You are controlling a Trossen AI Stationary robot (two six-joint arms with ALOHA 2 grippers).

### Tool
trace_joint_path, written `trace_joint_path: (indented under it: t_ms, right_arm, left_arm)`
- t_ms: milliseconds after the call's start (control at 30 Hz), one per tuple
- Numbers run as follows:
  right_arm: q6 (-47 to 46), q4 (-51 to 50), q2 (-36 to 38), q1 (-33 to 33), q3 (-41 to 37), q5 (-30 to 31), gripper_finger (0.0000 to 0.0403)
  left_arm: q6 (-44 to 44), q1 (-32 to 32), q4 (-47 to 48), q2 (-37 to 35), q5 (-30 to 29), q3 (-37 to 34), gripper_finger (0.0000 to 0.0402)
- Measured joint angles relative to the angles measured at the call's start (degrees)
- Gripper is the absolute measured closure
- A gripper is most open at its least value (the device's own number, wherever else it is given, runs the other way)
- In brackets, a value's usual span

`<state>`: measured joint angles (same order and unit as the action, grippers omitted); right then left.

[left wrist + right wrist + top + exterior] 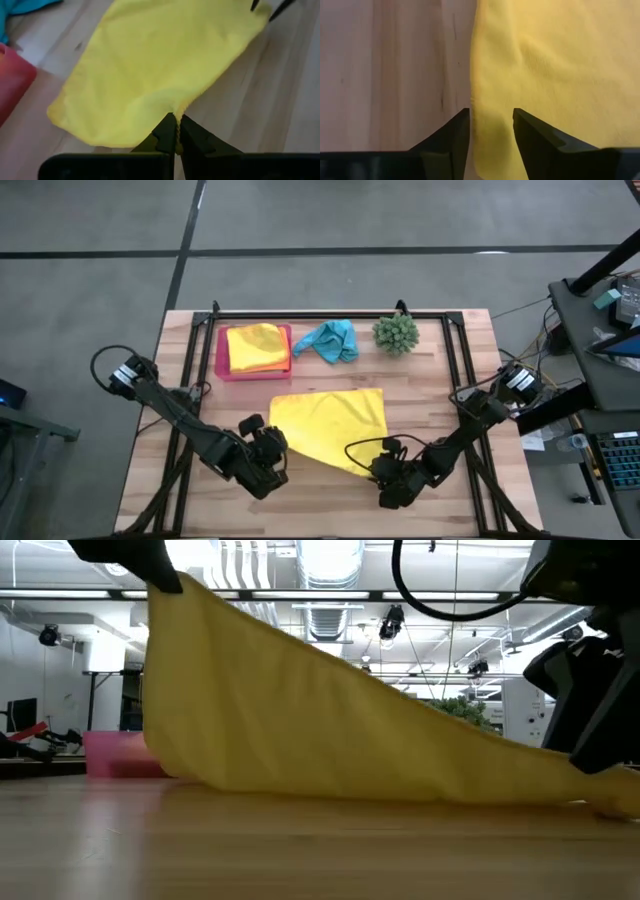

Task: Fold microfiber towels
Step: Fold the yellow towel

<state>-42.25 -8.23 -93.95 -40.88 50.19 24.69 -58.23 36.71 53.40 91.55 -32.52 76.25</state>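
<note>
The wooden table (330,490) carries a yellow towel (330,423) spread across its middle, one near corner lifted off the surface. Behind it, the pink tray (222,367) holds folded yellow and orange towels (257,347), with a crumpled turquoise towel (330,340) and a spiky green plant ball (396,332) alongside. The left gripper (175,131) is clenched on the raised corner. The right gripper (491,122) straddles the opposite near edge with fingers parted, apparently not pinching it.

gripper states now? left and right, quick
Left gripper: shut on the yellow towel, corner lifted.
Right gripper: fingers open, straddling the towel's edge.
</note>
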Motion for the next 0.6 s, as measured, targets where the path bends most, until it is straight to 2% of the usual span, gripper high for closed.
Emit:
trace_joint_path:
  t_ms: [133, 300, 600]
  right_arm:
    - [-1.3, -0.3, -0.3, 0.0, -0.2, 0.0, 0.0272]
    - [-1.7, -1.8, -0.9, 0.0, -0.3, 0.0, 0.0283]
    - [-10.2, -16.4, -0.7, -0.1, -0.2, 1.4, 0.0312]
  left_arm:
    - [-4.1, 0.0, 0.4, -2.0, -2.7, -0.1, 0.0401]
    - [-4.4, 0.0, 0.6, -4.4, -4.2, -0.2, 0.0402]
    - [-4.2, 0.0, 1.5, -5.5, -4.2, -0.3, 0.0401]
